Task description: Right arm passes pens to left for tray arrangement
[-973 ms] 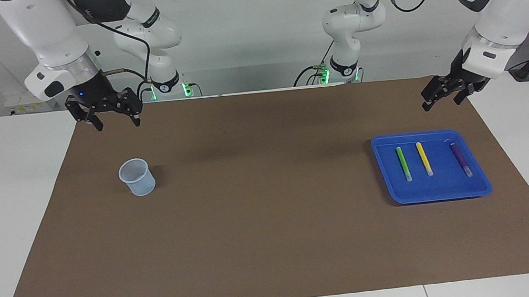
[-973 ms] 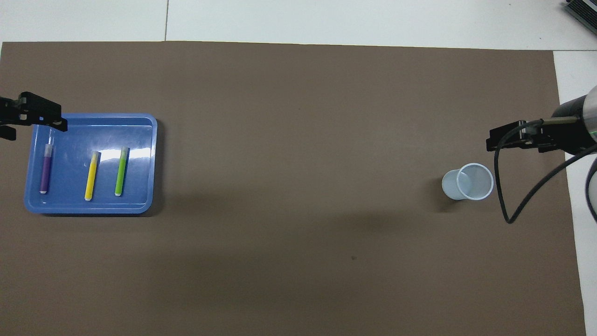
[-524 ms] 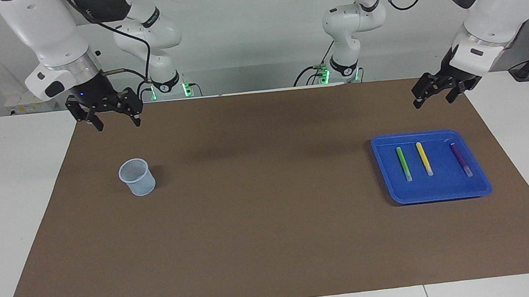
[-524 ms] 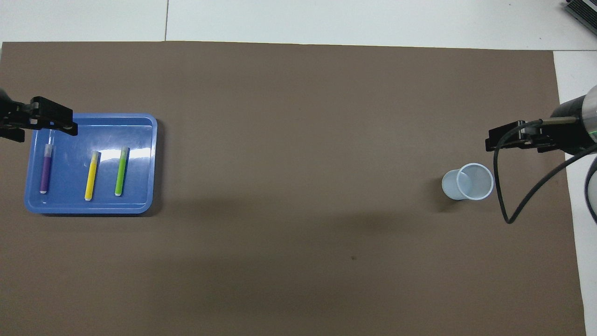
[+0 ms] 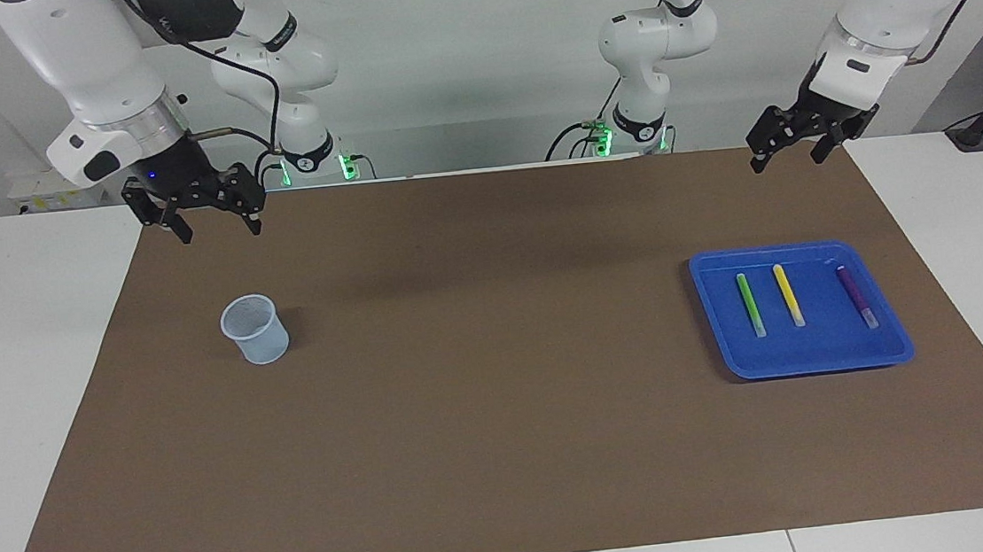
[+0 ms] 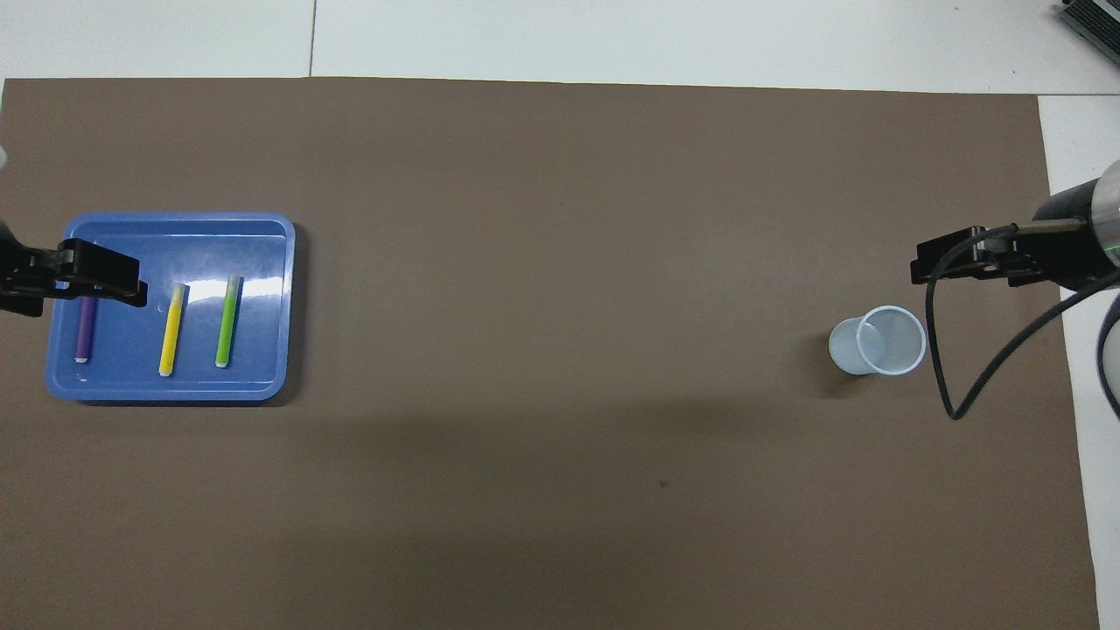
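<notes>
The blue tray [image 5: 712, 310] lies on the brown mat toward the left arm's end of the table. In it lie the green pen [image 5: 750, 305], the yellow pen [image 5: 788, 294] and the purple pen [image 5: 856, 297], side by side and apart. My left gripper [image 5: 788, 158] is open and empty, raised above the tray's outer edge. In the overhead view this gripper [image 6: 63, 282] covers one end of the purple pen [image 6: 84, 334], beside the yellow pen [image 6: 172, 330] and green pen [image 6: 227, 321] in the tray [image 6: 262, 254]. My right gripper [image 5: 218, 229] is open and empty and waits in the air above the mat by a plastic cup.
A pale-blue plastic cup [image 5: 254, 330] stands upright on the mat toward the right arm's end; it also shows in the overhead view [image 6: 878, 340]. A black cable hangs from the right wrist [image 6: 941, 350]. The brown mat [image 5: 502, 399] covers most of the white table.
My left gripper has risen and drawn back toward the robots, staying open and empty. The pens, tray, cup and right arm have not moved.
</notes>
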You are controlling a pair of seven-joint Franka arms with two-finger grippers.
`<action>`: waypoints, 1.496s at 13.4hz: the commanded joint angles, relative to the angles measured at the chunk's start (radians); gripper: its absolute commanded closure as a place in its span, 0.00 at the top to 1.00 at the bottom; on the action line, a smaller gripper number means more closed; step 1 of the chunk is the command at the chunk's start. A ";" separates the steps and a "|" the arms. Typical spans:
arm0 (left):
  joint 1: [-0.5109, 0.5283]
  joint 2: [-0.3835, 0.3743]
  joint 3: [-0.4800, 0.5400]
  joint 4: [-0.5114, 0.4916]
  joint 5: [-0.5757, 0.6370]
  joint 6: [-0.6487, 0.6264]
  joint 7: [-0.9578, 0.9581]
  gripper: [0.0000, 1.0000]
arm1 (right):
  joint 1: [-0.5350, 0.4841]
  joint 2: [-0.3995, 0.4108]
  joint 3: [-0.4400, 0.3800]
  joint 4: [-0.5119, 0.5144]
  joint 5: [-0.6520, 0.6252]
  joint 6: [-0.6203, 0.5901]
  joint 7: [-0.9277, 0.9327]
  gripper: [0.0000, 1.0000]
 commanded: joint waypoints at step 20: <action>-0.026 -0.034 0.025 -0.028 0.060 0.002 0.078 1.00 | -0.007 -0.014 0.003 -0.009 0.017 -0.007 -0.011 1.00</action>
